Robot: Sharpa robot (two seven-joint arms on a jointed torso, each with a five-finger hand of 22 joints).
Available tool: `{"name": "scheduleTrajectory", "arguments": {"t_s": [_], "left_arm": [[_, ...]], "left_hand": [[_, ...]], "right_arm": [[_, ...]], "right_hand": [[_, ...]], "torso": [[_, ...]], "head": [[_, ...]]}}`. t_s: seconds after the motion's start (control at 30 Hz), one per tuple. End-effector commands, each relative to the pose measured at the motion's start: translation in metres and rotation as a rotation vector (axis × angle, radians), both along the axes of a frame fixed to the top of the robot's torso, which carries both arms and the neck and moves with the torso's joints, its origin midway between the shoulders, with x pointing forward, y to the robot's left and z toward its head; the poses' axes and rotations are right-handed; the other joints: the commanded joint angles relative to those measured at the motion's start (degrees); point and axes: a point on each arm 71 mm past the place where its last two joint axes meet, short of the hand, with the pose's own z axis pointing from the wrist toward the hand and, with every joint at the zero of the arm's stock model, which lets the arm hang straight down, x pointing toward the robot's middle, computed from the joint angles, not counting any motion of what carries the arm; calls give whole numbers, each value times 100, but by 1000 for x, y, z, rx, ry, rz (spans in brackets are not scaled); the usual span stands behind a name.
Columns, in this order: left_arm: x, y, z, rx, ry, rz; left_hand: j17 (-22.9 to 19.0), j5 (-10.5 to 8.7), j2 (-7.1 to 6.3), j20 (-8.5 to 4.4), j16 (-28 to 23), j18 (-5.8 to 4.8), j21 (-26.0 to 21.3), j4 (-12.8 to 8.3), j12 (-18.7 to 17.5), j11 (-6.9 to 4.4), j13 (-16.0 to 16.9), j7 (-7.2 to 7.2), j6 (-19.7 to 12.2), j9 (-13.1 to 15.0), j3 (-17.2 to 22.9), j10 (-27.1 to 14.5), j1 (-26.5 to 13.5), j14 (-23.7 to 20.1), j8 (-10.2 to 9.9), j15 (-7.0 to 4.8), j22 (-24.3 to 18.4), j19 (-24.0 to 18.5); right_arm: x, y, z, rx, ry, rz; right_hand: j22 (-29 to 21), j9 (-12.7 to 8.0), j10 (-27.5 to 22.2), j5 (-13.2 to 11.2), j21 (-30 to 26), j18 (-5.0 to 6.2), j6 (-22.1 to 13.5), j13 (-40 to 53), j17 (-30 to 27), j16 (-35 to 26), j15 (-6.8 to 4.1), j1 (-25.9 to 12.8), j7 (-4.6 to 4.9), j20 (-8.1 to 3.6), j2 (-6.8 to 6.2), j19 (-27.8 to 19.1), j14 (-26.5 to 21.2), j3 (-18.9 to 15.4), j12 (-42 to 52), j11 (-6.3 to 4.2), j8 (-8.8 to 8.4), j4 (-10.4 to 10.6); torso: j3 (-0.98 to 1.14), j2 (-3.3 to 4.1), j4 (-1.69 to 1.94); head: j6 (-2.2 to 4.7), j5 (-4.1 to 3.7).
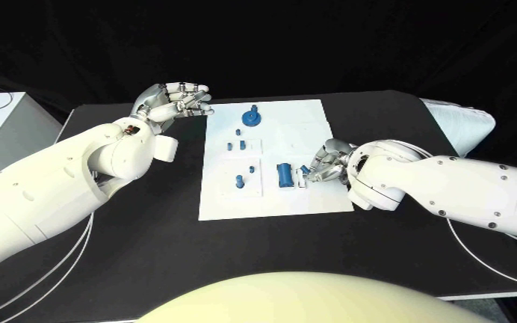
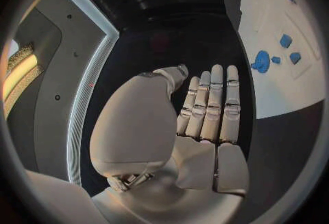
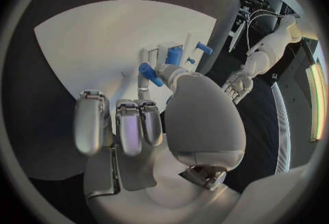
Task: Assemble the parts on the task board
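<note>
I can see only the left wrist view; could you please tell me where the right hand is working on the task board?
Observer: In the head view, the right hand is at the near right part of the task board, beside a larger blue part.
Operator: Is it holding anything?
Observer: The right wrist view shows a small blue peg at its thumb tip; I cannot tell whether it is pinched.
Operator: Where is my left hand relative to the board?
Observer: In the head view, the left hand is just off the board's far left corner, over the black table.
</note>
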Motion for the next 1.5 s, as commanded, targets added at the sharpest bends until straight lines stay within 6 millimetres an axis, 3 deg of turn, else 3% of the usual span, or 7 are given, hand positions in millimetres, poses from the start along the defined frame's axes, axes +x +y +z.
{"name": "scheduleTrajectory", "arguments": {"t_s": [0.03, 0.17, 0.23, 0.27, 1.27, 1.5], "left_arm": [[0, -3, 1, -7, -6, -18], [0, -2, 1, -6, -6, -18], [0, -2, 1, -5, -5, -18], [0, -2, 1, -5, -5, -18], [-1, -1, 2, -2, 0, -22], [-1, -1, 2, -2, 1, -22]], "left_hand": [[9, 5, -3, -4, 17, 72, -20, 45, 26, -2, -7, 172, -18, -5, -3, -29, -33, -34, 29, 11, -8, 52], [9, 5, -3, -4, 17, 72, -20, 45, 26, -2, -7, 172, -18, -5, -3, -29, -33, -34, 29, 11, -8, 52], [9, 5, -3, -4, 17, 72, -20, 45, 26, -2, -7, 172, -18, -5, -3, -29, -33, -34, 29, 11, -8, 52], [9, 5, -3, -4, 17, 72, -20, 45, 26, -2, -7, 172, -18, -5, -3, -29, -33, -34, 29, 11, -8, 52], [10, 4, -4, -3, 21, 71, -28, 64, 30, 0, -8, 172, -30, -14, -1, -39, -46, -41, 42, 13, -13, 53], [9, 4, -4, -1, 19, 70, -32, 72, 29, 2, -9, 173, -37, -18, 0, -47, -51, -47, 45, 15, -16, 51]], "right_arm": [[0, 1, -2, -8, 10, -1], [0, 4, -3, -7, 16, 8], [-1, 6, -4, -8, 21, 13], [-1, 6, -5, -9, 25, 15], [1, 10, -11, -34, 41, 19], [4, 10, -11, -24, 19, 0]], "right_hand": [[766, 1, 576, 38, -15, -27, 44, 1475, 1372, 13, -22, -107, -39, -15, -4, 358, 590, 22, 21, -2, 10, 13], [766, -1, 576, 80, -21, -26, 49, 1476, 1369, 12, -21, -210, -36, -15, -33, 359, 589, -12, 22, 0, 12, 51], [770, 4, 575, 470, -23, -27, 59, 1474, 1370, 12, -23, -321, -39, -17, -80, 360, 590, -105, 19, -3, 22, 61], [771, 4, 576, 516, -25, -26, 58, 1476, 1370, 12, -23, -348, -36, -18, -84, 360, 589, -132, 22, -1, 23, 68], [758, -14, 566, 482, -68, -20, 51, 1466, 1351, 4, -5, -626, -14, -6, -123, 355, 585, -373, 6, 20, 6, 193], [764, -28, 569, 448, -64, -22, 59, 1470, 1359, 7, 1, -782, -7, 0, -77, 358, 587, -464, 11, 26, -2, 221]], "torso": [[-6, -4, 5], [-7, 0, 10], [-6, -1, 9], [-6, -2, 6], [-4, 0, 3], [-5, -4, -1]], "head": [[1, 1], [1, 12], [1, 16], [1, 23], [1, 73], [1, 75]]}}
